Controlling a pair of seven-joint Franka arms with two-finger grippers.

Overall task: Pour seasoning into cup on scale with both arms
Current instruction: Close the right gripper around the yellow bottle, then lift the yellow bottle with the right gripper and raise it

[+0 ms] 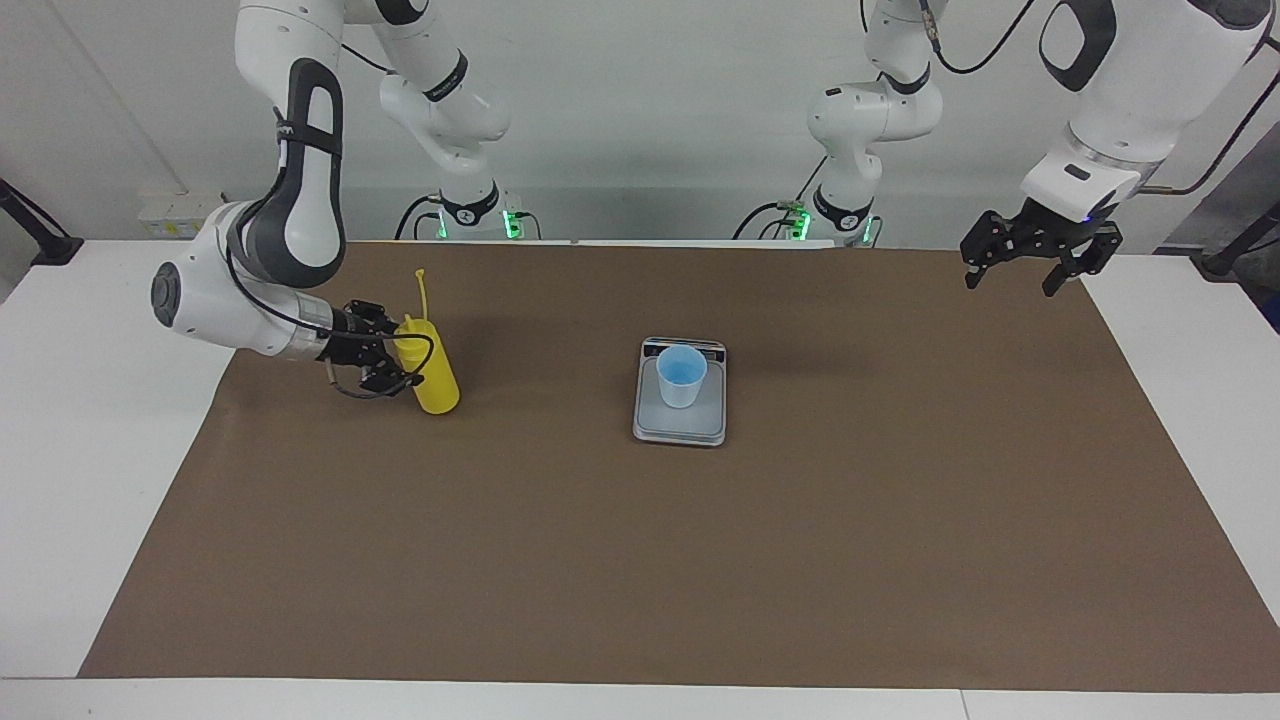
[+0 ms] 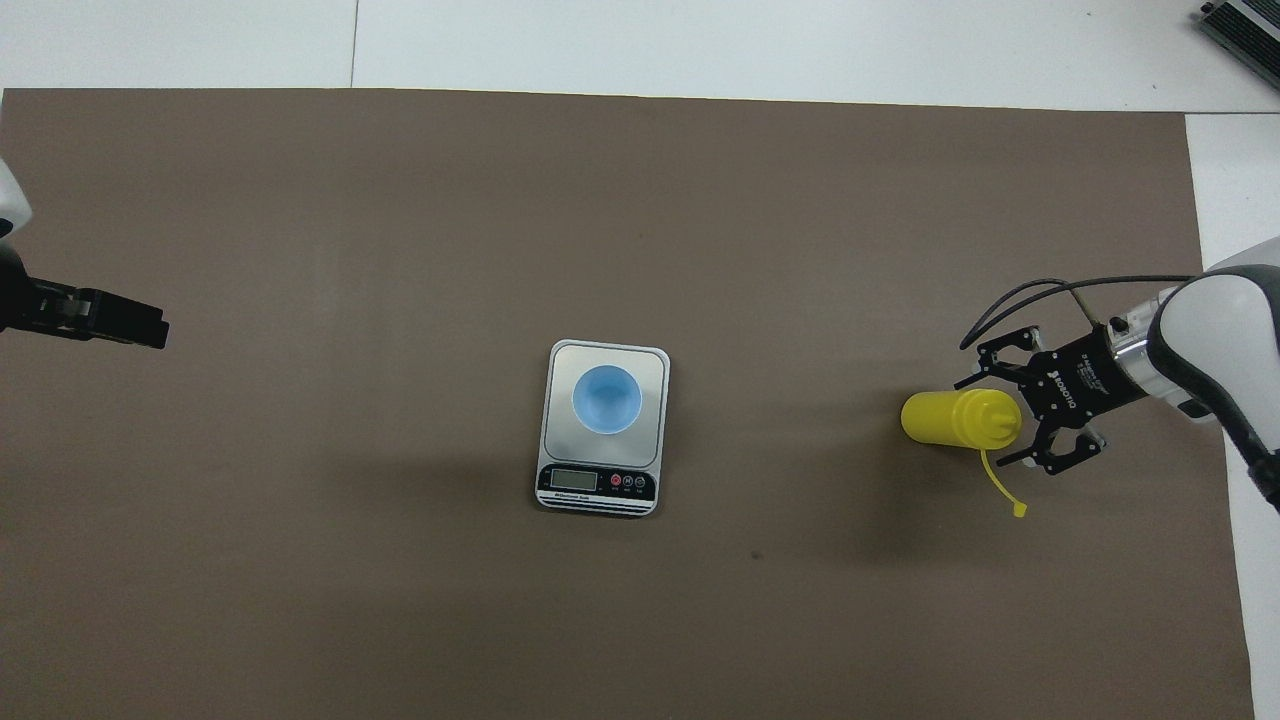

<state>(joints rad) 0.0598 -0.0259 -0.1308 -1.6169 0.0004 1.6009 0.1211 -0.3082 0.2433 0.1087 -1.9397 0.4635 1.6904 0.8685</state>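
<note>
The right gripper [image 1: 392, 362], black and skeletal on its white jointed arm, tilts steeply down just beside the seasoning bottle [image 1: 432, 375], its fingers spread wide to either side of the bottle's shoulder; whether they touch the plastic cannot be told, and nothing is gripped. The bottle is a smooth bright yellow cylinder, upright on the mat at the right arm's end of the table, with a thin strap and small cap sticking out from its top. Open mat lies all around it except where the gripper stands.

At mid-table sits the scale [image 1: 680, 415], a flat rounded rectangle in silver-grey with a pale platform. The small tapered light blue cup [image 1: 681, 376] stands on that platform, its inside a brighter blue. Bare mat surrounds the scale, well apart from the bottle.

The left gripper [image 1: 1034, 268] waits raised over the mat's side edge at the left arm's end, fingers wide apart and empty.

A matte brown mat [image 1: 640, 560] covers the white table [image 1: 60, 480]; a pale wall backs the arms.
</note>
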